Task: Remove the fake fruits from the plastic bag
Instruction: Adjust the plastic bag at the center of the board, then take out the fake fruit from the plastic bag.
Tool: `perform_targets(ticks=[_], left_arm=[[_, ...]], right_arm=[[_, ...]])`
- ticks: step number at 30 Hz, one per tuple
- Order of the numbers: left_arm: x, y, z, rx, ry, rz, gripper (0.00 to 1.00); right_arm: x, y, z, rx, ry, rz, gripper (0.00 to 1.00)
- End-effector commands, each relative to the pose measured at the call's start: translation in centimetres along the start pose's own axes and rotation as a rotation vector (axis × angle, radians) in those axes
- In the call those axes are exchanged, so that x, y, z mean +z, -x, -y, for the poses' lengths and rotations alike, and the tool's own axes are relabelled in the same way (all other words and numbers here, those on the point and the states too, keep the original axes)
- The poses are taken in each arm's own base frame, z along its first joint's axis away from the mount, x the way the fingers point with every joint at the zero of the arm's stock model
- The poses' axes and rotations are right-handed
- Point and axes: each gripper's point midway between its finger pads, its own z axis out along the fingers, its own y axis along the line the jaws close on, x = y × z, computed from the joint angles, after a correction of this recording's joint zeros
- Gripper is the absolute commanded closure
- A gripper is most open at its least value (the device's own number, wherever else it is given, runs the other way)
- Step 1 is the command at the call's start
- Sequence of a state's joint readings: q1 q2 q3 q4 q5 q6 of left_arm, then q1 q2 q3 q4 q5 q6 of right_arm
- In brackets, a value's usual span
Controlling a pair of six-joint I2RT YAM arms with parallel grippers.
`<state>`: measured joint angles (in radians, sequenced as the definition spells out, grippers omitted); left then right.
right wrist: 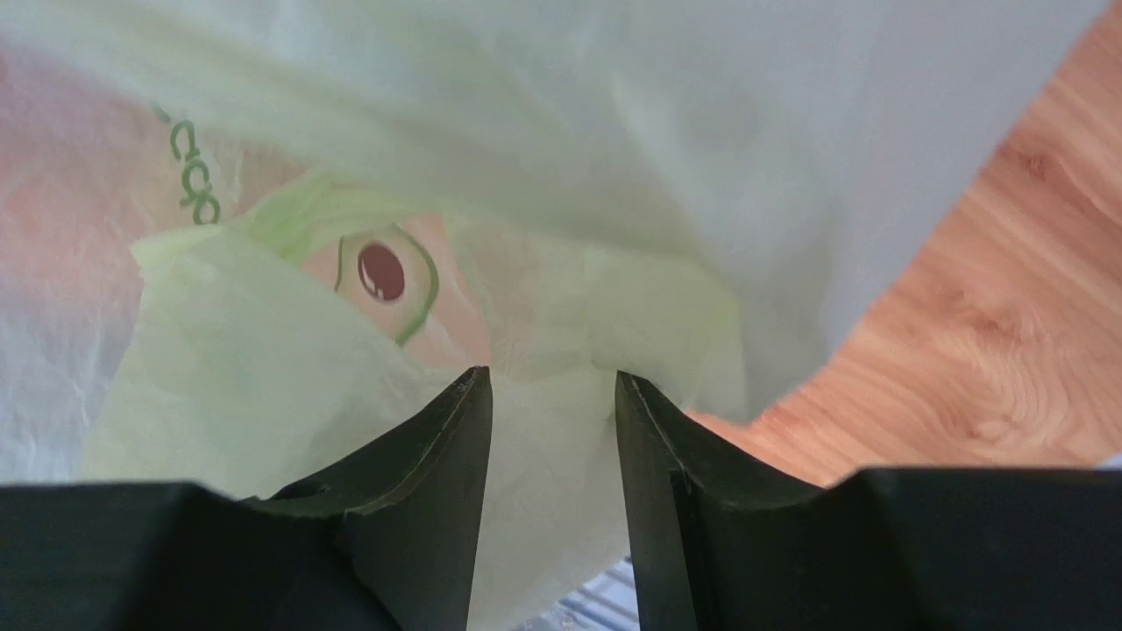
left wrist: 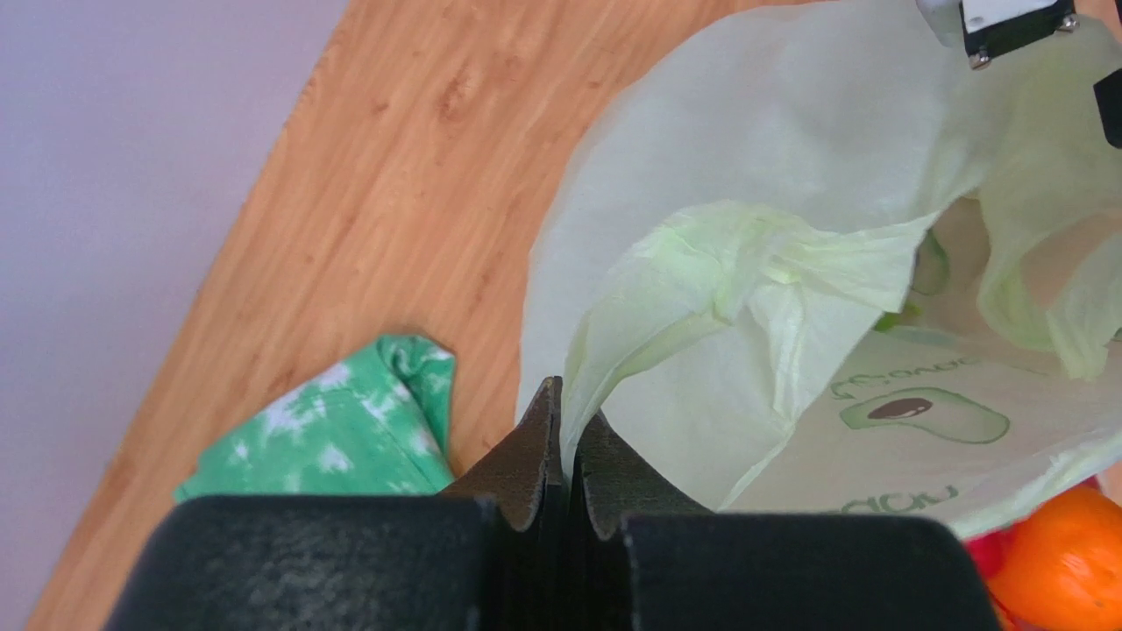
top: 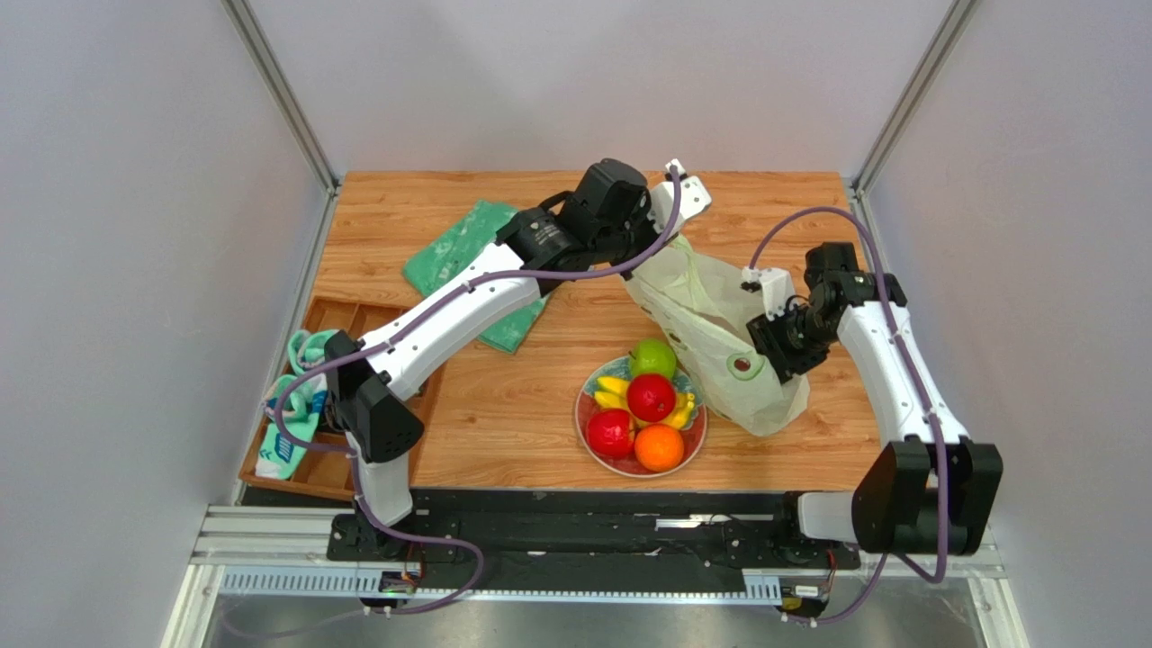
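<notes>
Left wrist view first: the left gripper [left wrist: 566,408] has its fingers pressed together on a fold of the plastic bag [left wrist: 738,171]. The bag's mouth gapes away from the fingers. An orange [left wrist: 1064,559] peeks in under the bag's printed wall. A sliver of green sits inside the mouth, too small to call. The green-and-white cloth [left wrist: 336,441] lies on the fingers' other side.

Right wrist view: the right gripper [right wrist: 553,395] has its fingers apart. Pale film lies in the gap, and nothing looks squeezed.

Top view, with the plate [top: 625,471] as our marker. On it sit the green apple [top: 653,358], a red fruit [top: 651,397], a second red fruit [top: 610,432], the banana bunch [top: 611,392] and the orange. No grape cluster shows, so I'd guess it is inside the bag. The bag slumps just right of the plate and close against its rim, strung between the left gripper beyond the plate and the right gripper to its right.

The danger is that thin film could slide out of the left pinch or tear. A hard tug could also drag the bag across the plate and roll the heaped fruit off.

The wooden table [top: 514,405] carries everything. A wooden tray [top: 325,473] sits left of the plate. Plain pale walls and metal corner posts close in beyond.
</notes>
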<state>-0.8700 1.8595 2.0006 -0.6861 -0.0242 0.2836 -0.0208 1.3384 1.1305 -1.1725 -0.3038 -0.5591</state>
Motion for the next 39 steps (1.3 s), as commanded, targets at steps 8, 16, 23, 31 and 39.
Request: perform_targets(ticks=[8, 16, 23, 31, 39], left_arm=[[1.3, -1.4, 3.8, -0.134, -0.119, -0.036, 1.0], [2.3, -1.4, 3.4, -0.157, -0.102, -0.048, 1.0], [2.3, -1.9, 3.0, -0.153, -0.087, -0.066, 1.0], [2.3, -2.1, 2.8, -0.176, -0.067, -0.072, 1.0], [1.9, -2.4, 1.2, -0.271, 0.02, -0.085, 1.0]], right_arm=[[-4.9, 8.1, -3.5, -0.238, 0.042, 0.371, 0.43], [0.0, 11.6, -2.1, -0.263, 0.143, 0.288, 0.46], [1.3, 12.3, -2.2, -0.308, 0.196, 0.233, 0.48], [-1.2, 12.3, -5.7, -0.429, 0.254, 0.315, 0.44], [4.8, 10.7, -4.1, -0.322, 0.261, 0.142, 0.41]])
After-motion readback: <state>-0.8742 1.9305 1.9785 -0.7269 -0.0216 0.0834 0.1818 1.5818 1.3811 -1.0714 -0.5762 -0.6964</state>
